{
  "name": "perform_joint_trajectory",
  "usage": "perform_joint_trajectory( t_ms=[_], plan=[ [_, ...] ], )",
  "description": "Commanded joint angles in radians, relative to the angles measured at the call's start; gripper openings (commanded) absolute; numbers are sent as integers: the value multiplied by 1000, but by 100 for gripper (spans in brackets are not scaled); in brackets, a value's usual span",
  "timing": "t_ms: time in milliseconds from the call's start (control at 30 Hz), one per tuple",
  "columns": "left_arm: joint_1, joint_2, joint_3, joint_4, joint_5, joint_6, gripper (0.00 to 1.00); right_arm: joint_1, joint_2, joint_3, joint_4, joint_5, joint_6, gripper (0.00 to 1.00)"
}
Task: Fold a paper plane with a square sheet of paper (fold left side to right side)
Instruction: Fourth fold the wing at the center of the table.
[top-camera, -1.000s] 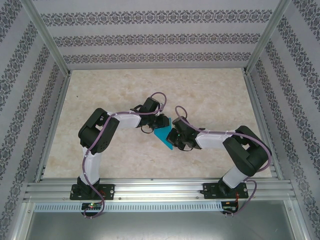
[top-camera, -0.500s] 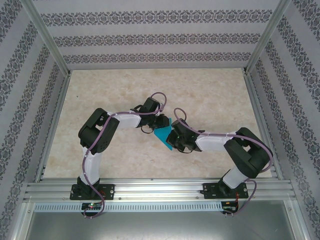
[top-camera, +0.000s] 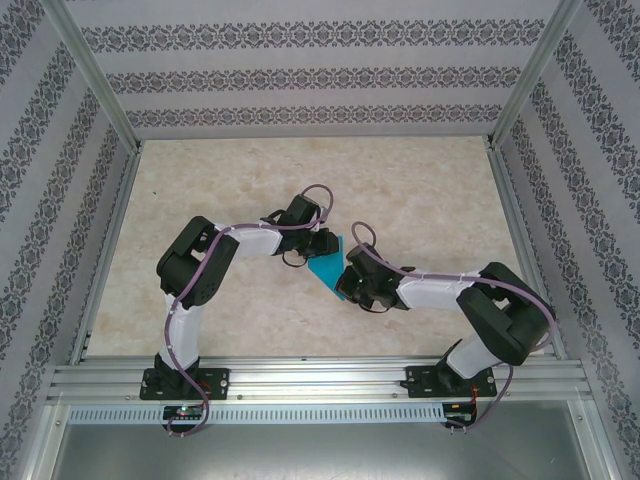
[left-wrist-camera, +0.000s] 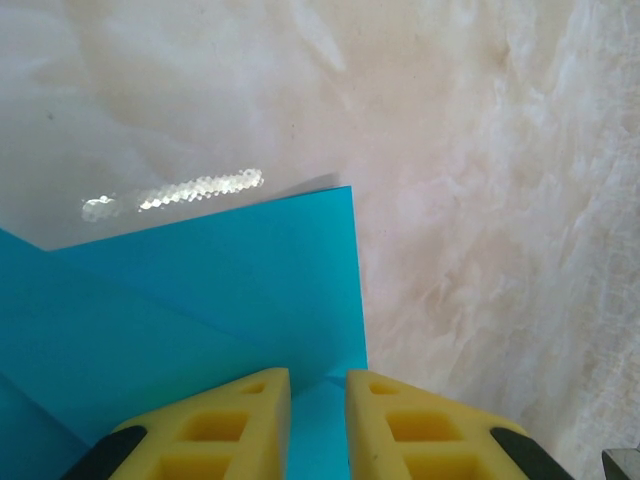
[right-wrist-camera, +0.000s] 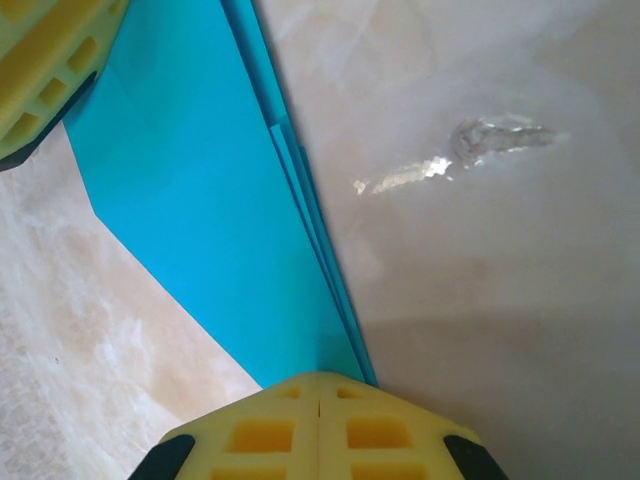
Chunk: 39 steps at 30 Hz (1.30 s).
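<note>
Blue paper (top-camera: 326, 268) lay flat at middle of table (top-camera: 230, 180), folded into layers with diagonal creases, both arms crowding it. Left gripper (left-wrist-camera: 318, 405) at one end: yellow fingers narrowly parted, tips over paper. Right gripper (right-wrist-camera: 318, 415) at opposite narrow end: fingers pressed together on layered edge. Pinching it? Couldn't tell.

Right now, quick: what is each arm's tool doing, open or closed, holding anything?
Left tool: slightly open, tips over the blue paper, not clamping it.
Right tool: closed, tips at the paper's folded edge; grip cannot be told.
</note>
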Motion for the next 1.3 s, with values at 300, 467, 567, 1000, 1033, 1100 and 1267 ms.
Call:
perform_joint_trajectory(
  t_ms=[300, 467, 567, 1000, 1033, 1100, 1267],
  plan=[
    [5, 56, -20, -63, -84, 14, 23, 29, -31, -123, -250, -32, 8, 6],
    [6, 54, -20, -63, -85, 12, 24, 31, -50, -147, -255, -40, 6, 6],
    [6, 53, -20, -58, -80, 10, 24, 32, -72, -158, -262, -41, 5, 6],
    [36, -4, 162, -157, 57, 2, 32, -39, -323, -131, -374, 17, -146, 11],
    [47, -19, 196, -194, 68, 14, 35, -65, -350, -121, -367, 6, -189, 15],
    [67, -55, 255, -275, 58, 52, 41, -114, -386, -97, -383, -5, -266, 22],
    [122, -175, 237, -337, 44, 75, 51, -215, -449, -60, -356, -51, -411, 37]
  ],
)
